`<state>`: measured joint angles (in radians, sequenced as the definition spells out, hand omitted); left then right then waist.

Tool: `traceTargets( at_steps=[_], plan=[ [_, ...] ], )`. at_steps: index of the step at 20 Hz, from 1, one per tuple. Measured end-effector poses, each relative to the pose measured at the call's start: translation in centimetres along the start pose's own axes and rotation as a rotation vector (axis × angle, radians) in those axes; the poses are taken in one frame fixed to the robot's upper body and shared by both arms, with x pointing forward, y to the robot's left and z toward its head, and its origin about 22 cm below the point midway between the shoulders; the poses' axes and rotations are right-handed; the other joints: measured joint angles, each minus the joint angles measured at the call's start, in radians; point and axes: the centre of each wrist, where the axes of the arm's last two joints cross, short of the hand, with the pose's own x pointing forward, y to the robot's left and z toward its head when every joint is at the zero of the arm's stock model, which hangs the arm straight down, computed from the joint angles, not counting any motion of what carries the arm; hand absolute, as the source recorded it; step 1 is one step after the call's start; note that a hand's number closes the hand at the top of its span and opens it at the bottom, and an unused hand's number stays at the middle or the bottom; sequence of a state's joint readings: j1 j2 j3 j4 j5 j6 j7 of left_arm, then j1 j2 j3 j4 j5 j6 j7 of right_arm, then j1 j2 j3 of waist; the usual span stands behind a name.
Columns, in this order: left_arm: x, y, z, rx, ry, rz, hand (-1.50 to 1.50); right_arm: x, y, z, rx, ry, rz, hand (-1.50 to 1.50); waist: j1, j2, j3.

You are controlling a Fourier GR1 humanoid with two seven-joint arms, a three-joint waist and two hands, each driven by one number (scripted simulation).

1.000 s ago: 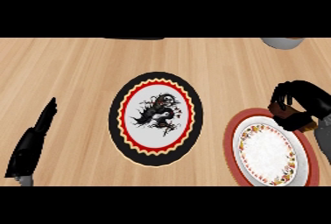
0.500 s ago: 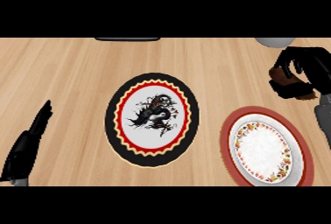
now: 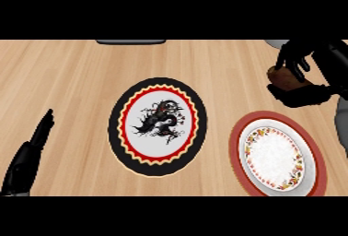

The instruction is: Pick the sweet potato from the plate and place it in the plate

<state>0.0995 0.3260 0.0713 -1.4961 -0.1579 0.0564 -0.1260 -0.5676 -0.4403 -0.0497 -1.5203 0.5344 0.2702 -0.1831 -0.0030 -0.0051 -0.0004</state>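
Note:
My right hand [image 3: 307, 73] hangs at the upper right, above the counter, with its fingers curled round a brown sweet potato [image 3: 284, 78]; only the potato's left end shows. Below it lies a red-rimmed plate [image 3: 239, 138] with a white, flower-edged centre and nothing on it. In the middle of the counter lies a black-rimmed plate [image 3: 158, 87] with a red and yellow zigzag ring and a dark dragon figure; it holds nothing either. My left hand [image 3: 28, 154] rests open at the lower left edge, fingers straight and pointing up.
A grey object [image 3: 130, 42] shows at the counter's far edge, top centre. Part of a pale grey round thing [image 3: 274, 43] peeks out beside my right hand at the top right. Bare wood lies between the two plates.
My right hand has risen from the red-rimmed plate toward the upper right with the sweet potato in it. The left hand has stayed put.

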Motion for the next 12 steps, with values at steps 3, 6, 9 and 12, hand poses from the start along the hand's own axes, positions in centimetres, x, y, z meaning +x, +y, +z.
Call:
traceTargets(
  at_steps=[3,6,9,12],
  plan=[
    [0.0,0.3,0.0,-0.004,-0.008,0.006,0.00,3.0,1.3,-1.1,0.020,-0.037,-0.037,1.50,0.003,0.001,0.000],
    [-0.1,0.2,-0.5,0.000,-0.012,0.002,0.00,6.2,2.6,-2.6,0.035,-0.056,-0.071,1.50,0.005,0.002,0.000],
    [0.0,0.2,-0.4,-0.010,-0.014,0.002,0.00,9.3,4.1,-4.3,0.053,-0.056,-0.106,1.50,0.008,0.003,0.000],
    [0.3,0.0,-0.6,-0.005,-0.016,0.003,0.00,11.6,6.0,-5.6,0.086,-0.038,-0.135,1.50,0.010,0.004,0.000]
  ],
)
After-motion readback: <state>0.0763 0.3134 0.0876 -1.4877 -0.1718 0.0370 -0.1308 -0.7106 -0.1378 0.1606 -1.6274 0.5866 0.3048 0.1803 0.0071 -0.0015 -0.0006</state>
